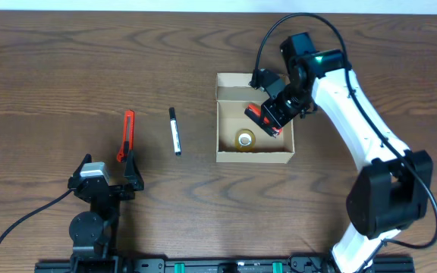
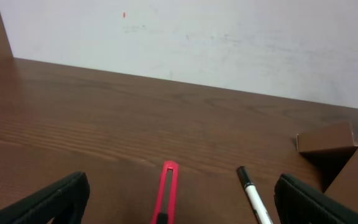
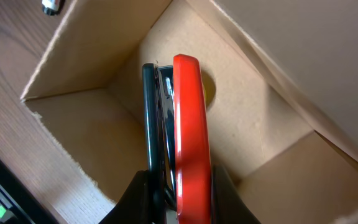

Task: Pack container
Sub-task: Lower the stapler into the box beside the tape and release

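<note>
R gripper (image 1: 272,117) grips red/blk item (image 3: 188,124) over container (image 1: 253,158).

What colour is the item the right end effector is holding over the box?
The glossy stapler-like tool is red and black; right wrist view shows it best.

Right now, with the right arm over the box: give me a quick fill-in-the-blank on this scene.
1. The right gripper is shut on a red and black hand tool over the open tan cardboard ____.
2. A yellowish tape roll lies ____ the tan cardboard box.
3. On the wooden table, the black and white marker pen lies between the box and the ____ utility knife.
4. The left gripper is ____ and holds nothing.
Missing: box; inside; red; open
</note>
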Controlling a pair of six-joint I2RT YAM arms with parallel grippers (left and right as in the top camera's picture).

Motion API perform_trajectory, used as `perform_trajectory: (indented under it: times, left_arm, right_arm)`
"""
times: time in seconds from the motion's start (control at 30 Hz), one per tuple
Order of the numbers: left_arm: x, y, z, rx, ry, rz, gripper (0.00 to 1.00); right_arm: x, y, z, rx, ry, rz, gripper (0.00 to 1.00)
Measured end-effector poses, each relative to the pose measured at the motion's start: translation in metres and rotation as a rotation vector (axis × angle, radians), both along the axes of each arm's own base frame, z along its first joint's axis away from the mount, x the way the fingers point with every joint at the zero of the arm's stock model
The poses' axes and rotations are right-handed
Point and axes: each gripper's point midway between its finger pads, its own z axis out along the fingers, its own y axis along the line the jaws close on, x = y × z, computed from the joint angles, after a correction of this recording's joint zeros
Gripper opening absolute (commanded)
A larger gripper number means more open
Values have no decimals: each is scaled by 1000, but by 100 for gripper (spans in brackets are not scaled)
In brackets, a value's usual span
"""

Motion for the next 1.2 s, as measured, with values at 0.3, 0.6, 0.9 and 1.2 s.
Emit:
perform_trajectory:
  times: [0.3,0.6,0.9,1.2]
  left_arm:
    - [0,0,0,0,0,0,95]
    - [0,0,0,0,0,0,95]
    - [0,0,0,0,0,0,95]
    - [0,0,0,0,0,0,95]
  right_arm:
    - [-4,16,-8,14,11,48,1]
    - [-2,23,-14,25,-12,65,1]
    - [-9,20,-42,20,2,64,1]
    - [-12,19,-55,20,6,54,1]
